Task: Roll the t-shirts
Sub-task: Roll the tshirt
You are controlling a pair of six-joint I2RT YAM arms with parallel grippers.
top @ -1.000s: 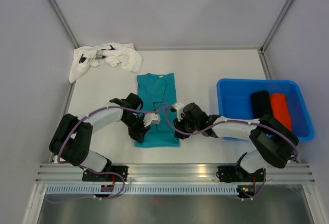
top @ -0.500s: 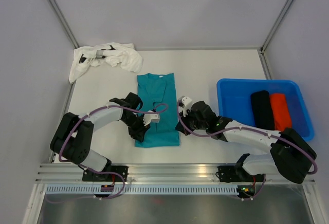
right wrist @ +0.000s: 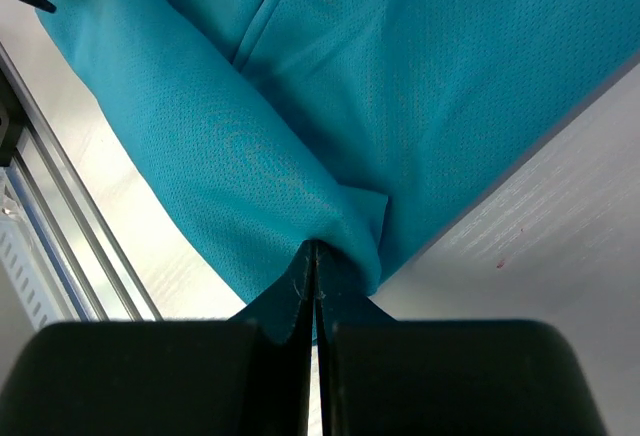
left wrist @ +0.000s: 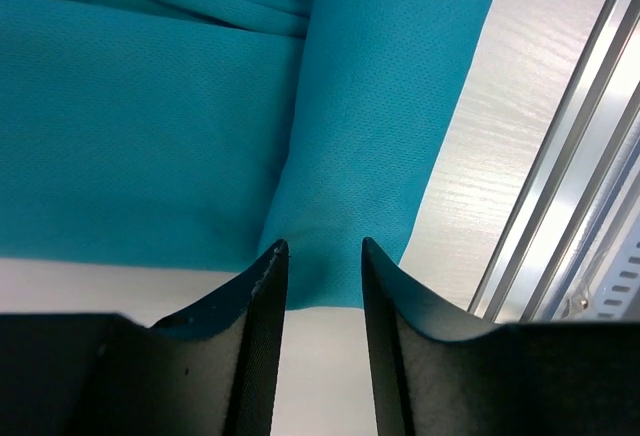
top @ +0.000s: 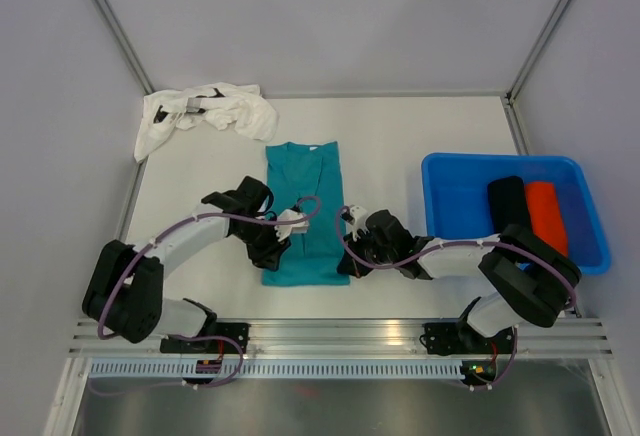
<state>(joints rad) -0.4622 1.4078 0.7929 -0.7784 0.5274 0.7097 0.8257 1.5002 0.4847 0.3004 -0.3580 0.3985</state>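
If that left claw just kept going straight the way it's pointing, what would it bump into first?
The teal t-shirt. Its near edge lies right between the left gripper's parted fingertips, so it would push straight into that cloth.

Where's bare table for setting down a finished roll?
Best: the patch between the teal t-shirt and the blue tub, running to the far edge. Also the strip between the white t-shirt and the left arm. Crowded: the near edge, where the left gripper and right gripper meet the teal hem.
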